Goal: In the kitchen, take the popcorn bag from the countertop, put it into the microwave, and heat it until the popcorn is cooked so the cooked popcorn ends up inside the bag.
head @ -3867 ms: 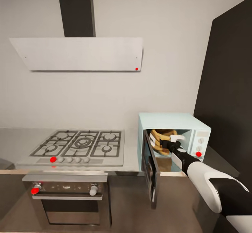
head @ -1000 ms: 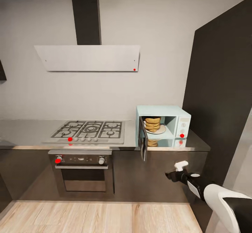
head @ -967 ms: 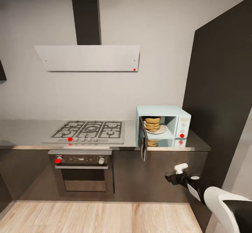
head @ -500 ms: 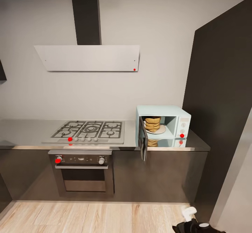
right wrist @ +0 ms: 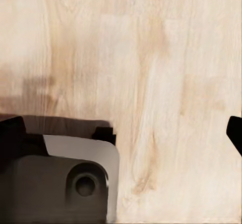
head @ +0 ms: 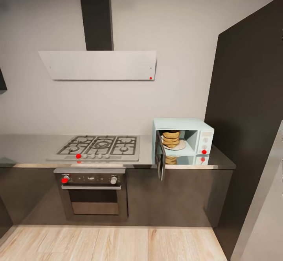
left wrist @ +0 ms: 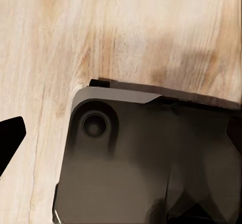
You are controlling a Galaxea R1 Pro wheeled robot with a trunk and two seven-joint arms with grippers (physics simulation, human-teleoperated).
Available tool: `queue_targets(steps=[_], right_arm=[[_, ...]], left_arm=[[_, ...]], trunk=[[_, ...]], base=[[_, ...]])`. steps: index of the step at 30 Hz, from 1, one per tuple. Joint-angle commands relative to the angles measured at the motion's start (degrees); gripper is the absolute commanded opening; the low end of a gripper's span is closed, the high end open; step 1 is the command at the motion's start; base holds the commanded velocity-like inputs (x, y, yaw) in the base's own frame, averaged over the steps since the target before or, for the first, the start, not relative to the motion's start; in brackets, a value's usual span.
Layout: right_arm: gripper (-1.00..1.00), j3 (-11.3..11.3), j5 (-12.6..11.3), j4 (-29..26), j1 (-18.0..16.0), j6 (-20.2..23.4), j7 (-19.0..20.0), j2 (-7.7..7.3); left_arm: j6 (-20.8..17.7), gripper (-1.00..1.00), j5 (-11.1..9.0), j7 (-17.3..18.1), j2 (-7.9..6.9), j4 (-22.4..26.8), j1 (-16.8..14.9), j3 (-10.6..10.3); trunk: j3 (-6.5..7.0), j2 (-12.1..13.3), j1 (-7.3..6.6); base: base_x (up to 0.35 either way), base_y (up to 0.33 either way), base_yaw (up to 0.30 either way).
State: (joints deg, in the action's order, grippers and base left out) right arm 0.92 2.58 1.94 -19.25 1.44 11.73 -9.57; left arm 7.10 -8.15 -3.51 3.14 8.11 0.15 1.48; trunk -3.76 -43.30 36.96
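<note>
Mint-blue and boxy, the microwave (head: pixel 183 140) stood at the right end of the countertop (head: pixel 27 148) in the head view, its dark glass door (head: pixel 159 159) swung open toward the room. The popcorn bag (head: pixel 171 139) sat inside on a pale plate (head: pixel 180 146); whether any popcorn showed in it was too small to tell. A gas hob (head: pixel 98 147) lay well to the left, above a built-in oven (head: pixel 91 192).

From the left wrist view came pale wooden floor (left wrist: pixel 126 32) and a dark corner of the robot's base (left wrist: pixel 151 158); a black fingertip (left wrist: pixel 9 138) showed at each side edge of the frame, so I could tell that gripper was spread wide.

The right wrist view likewise gave floor (right wrist: pixel 166 82), base (right wrist: pixel 60 183) and two dark fingertips (right wrist: pixel 236 131), its opening wide.

By my judgement the bag was loaded, and closing the door, then starting the heat, remained; that called for coming nearer first.
</note>
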Motion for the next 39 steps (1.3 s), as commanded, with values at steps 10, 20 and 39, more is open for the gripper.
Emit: queue_targets(steps=[10, 20, 39], right_arm=[[1.0, 0.05, -3.62, 0.08, 0.7, 0.66, -2.11, 0.06], [1.0, 0.13, -3.55, 0.09, 0.71, 2.1, -2.14, 0.51], [1.0, 0.13, -3.04, 0.08, 1.42, 2.06, -2.05, 0.56]], left_arm=[[-0.24, 1.0, -0.3, -0.13, 0.18, 5.69, 0.02, 0.14], [-0.24, 1.0, -0.38, -0.1, 0.11, 5.69, 0.02, 0.1], [-4.72, 1.0, -0.73, 0.33, -0.49, 5.58, 0.02, 0.11]], trunk=[[0.35, -0.07, 0.02], [0.66, -0.07, 0.02], [0.8, -0.07, 0.02]], base=[[0.0, 0.0, -0.234], [0.0, 0.0, -0.271], [0.28, 0.0, -0.076]])
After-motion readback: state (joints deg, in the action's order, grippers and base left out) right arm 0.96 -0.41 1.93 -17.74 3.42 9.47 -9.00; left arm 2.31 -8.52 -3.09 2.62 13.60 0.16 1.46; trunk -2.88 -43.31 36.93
